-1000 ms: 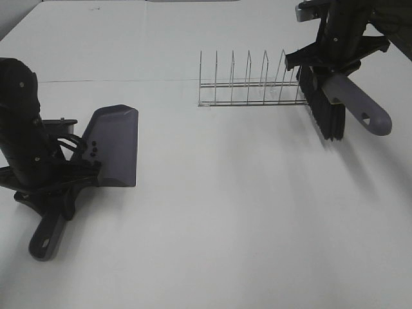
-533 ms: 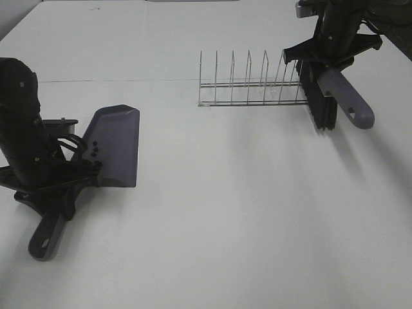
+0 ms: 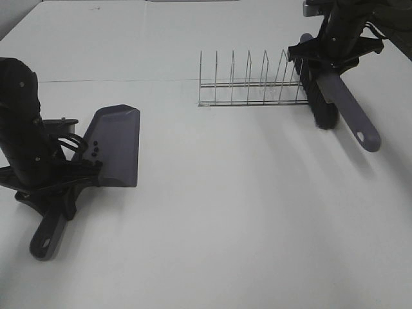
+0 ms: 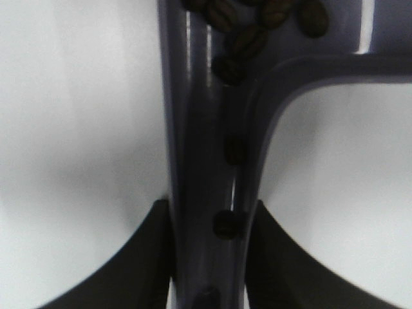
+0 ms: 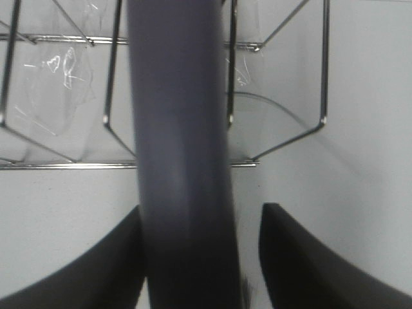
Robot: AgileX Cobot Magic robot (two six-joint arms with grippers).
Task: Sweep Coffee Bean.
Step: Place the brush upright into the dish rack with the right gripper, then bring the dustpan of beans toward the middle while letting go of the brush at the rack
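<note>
A grey-purple dustpan [image 3: 117, 143] lies on the white table at the left. My left gripper [image 3: 55, 183] is shut on its handle [image 4: 206, 161]. Several coffee beans [image 3: 94, 149] sit at the pan's back and along the handle channel [image 4: 257, 19]. At the far right, the brush [image 3: 324, 106] stands with its black bristles down by the right end of the wire rack. Its grey handle [image 3: 351, 116] slants toward the front. My right gripper [image 3: 325, 55] is around the handle's upper part. In the right wrist view the handle [image 5: 183, 161] has a gap to one finger [image 5: 302, 257], so the jaws stand open.
A wire dish rack [image 3: 248, 84] stands at the back centre-right, right beside the brush; it also fills the right wrist view [image 5: 64, 96]. The white table [image 3: 225, 225] stretches between the two arms.
The right gripper kept the brush at the rack's right end. Its jaws parted and the handle swung lower toward the front. Left arm and dustpan stayed still.
</note>
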